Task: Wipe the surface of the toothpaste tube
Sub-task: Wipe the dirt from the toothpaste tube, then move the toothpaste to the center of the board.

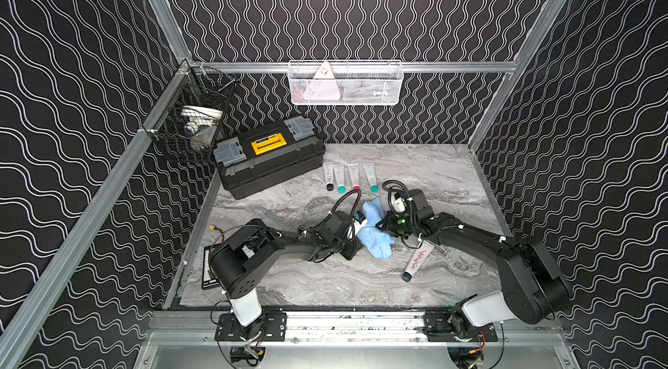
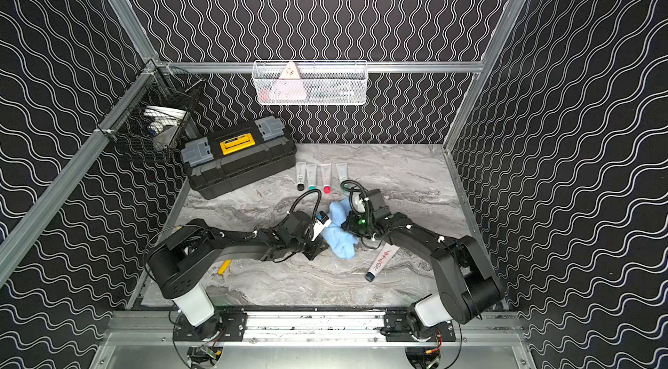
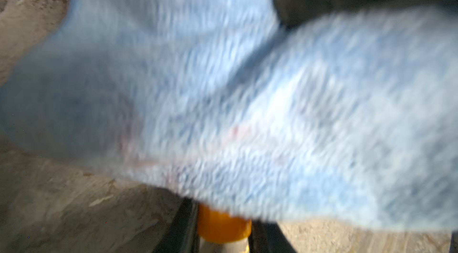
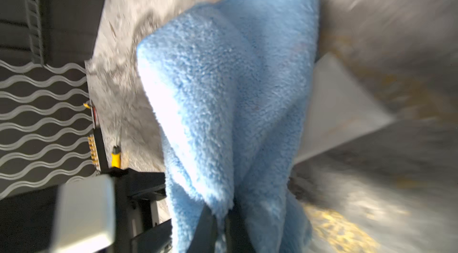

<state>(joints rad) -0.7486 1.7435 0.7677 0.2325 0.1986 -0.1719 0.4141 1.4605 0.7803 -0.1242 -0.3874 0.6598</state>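
**Surface and room.** A grey marbled tabletop (image 1: 325, 287) is enclosed by black walls (image 1: 361, 6) with white wavy lines, set on an aluminium frame (image 1: 452, 67). A white mesh basket (image 1: 361, 96) hangs at upper centre. A black wire basket (image 1: 173, 146) hangs at middle left. A black toolbox (image 1: 271, 165) with a yellow handle stands left of centre, and a row of four small tubes (image 1: 352, 175) lies just right of it.

**Work area.** At centre frame in both top views, a blue cloth (image 1: 374, 240) is bunched between the two arms.
- **Right gripper** (image 4: 220, 224): the jaws are closed on a fold of the cloth, plain in the right wrist view.
- **Left gripper** (image 3: 221, 214): the jaws are narrowly closed on the toothpaste tube (image 3: 224, 229). Its orange cap sits between them and the cloth drapes over the rest.

**Differences between views.**
- Only the left wrist view shows the orange cap.
- A second tube (image 1: 418, 258), white with red lettering, lies loose on the tabletop at lower right of the cloth. Both top views show it; neither wrist view does.
- The blurred right wrist view shows a pale flat wedge (image 4: 342, 108) beside the cloth. What it is cannot be told.
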